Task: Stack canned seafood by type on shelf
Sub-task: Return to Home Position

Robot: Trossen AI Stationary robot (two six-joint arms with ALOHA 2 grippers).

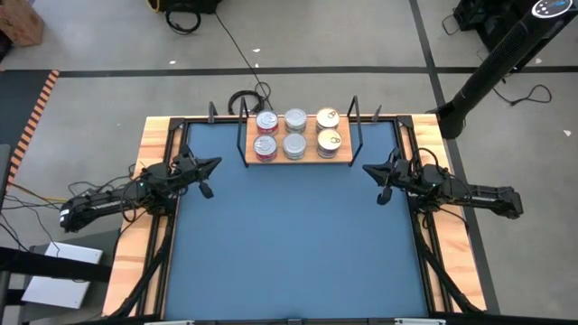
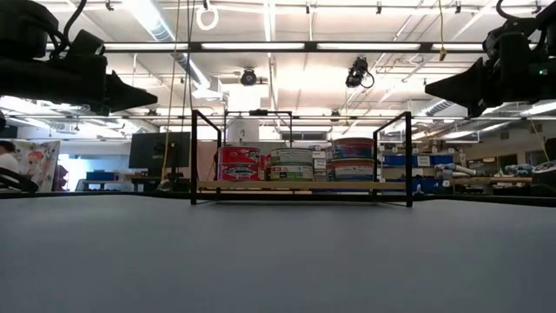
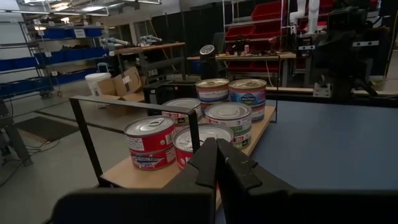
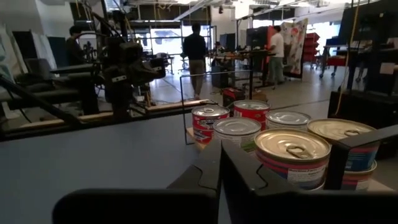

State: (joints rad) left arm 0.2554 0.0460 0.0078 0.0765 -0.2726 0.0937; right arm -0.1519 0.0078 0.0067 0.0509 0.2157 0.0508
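The shelf (image 1: 278, 160) stands at the middle of the table's far edge, a light wooden board with black wire uprights at both ends. On it the canned seafood stands in two rows of three piles. Red-sided tins (image 1: 265, 133) are at the left, silver-topped ones (image 1: 295, 132) in the middle, gold-topped ones (image 1: 328, 130) at the right. In the low view the piles (image 2: 291, 163) are two tins high. My left gripper (image 1: 215, 164) hovers shut at the table's left edge, pointing level at the shelf. My right gripper (image 1: 368, 169) hovers shut at the right edge, mirroring it.
Blue mat (image 1: 289, 244) covers the table between wooden side rims (image 1: 149, 144). The shelf's wire uprights (image 3: 87, 134) (image 4: 339, 165) stand between each gripper and the tins. People (image 4: 196, 50) stand in the room beyond the table.
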